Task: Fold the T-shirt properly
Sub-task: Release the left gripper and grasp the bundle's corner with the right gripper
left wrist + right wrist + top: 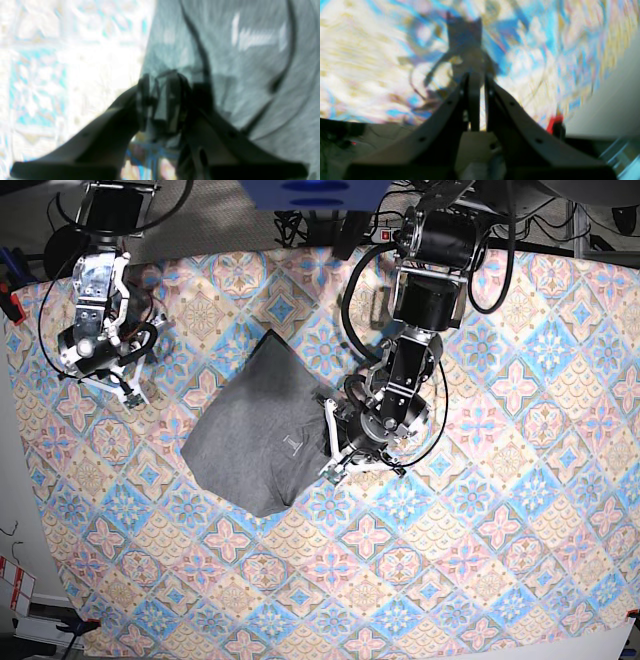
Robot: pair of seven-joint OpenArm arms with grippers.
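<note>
Centrally: the T-shirt (262, 425), heather grey, partly folded into a rough slanted block, lies on the patterned tablecloth (480, 510) a little toward the base view's left of the middle. One corner points toward the top of that view, the lower edge is rounded and bunched. A small pale label shows on its upper surface in the base view; in the left wrist view a pale mark (252, 37) shows on the cloth too, with dark creases running across the fabric (250, 82).

Left gripper (333, 442): at the shirt's edge on the side nearer the middle of the table, jaws drawn close and clamped on a bunched fold of the T-shirt's grey fabric, seen between the fingertips (142, 100) in the left wrist view.

Right gripper (132, 395): well apart from the shirt, near the table's far left edge in the base view, over bare tablecloth (370, 62). Fingers (473, 100) closed almost together, nothing between them. View blurred.
</note>
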